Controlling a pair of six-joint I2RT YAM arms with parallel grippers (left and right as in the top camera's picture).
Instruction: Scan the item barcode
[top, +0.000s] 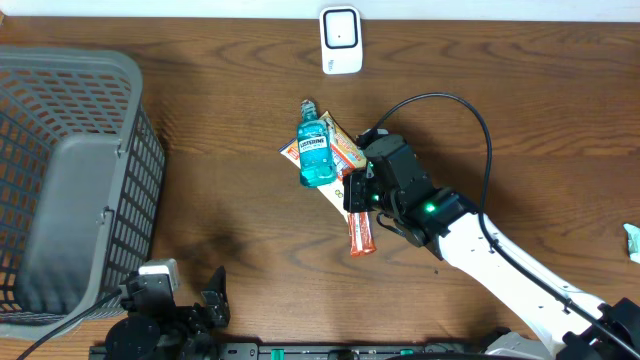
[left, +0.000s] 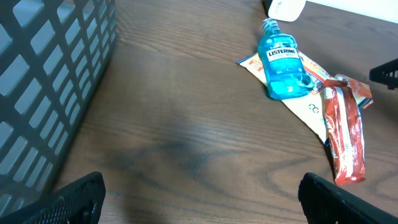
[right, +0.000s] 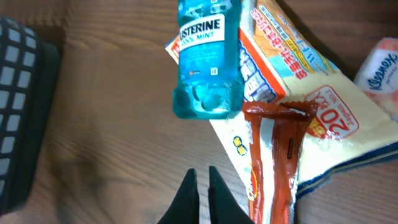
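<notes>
bottle (top: 315, 150): lying on its side mid-table (top: 230, 120) on a pouch (top: 347, 152), cap pointing at the far edge, base facing the near edge.
wrapper (top: 361, 232): red, overlapping the pouch's near end, just beside the bottle's base.
scanner (top: 340, 40): sitting at the far edge, beyond the cap.
right gripper (right: 202, 174): hovering just short of the base, fingers pressed together, gripping nothing; nearer arm, probably needing to spread first.
left gripper (left: 202, 193): gaping wide, empty, by the near edge, well apart from the pile.

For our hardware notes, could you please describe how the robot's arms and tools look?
The right arm is white with black joint housings, a green light and a looping black cable. The right tool and the left tool are both black.
</notes>
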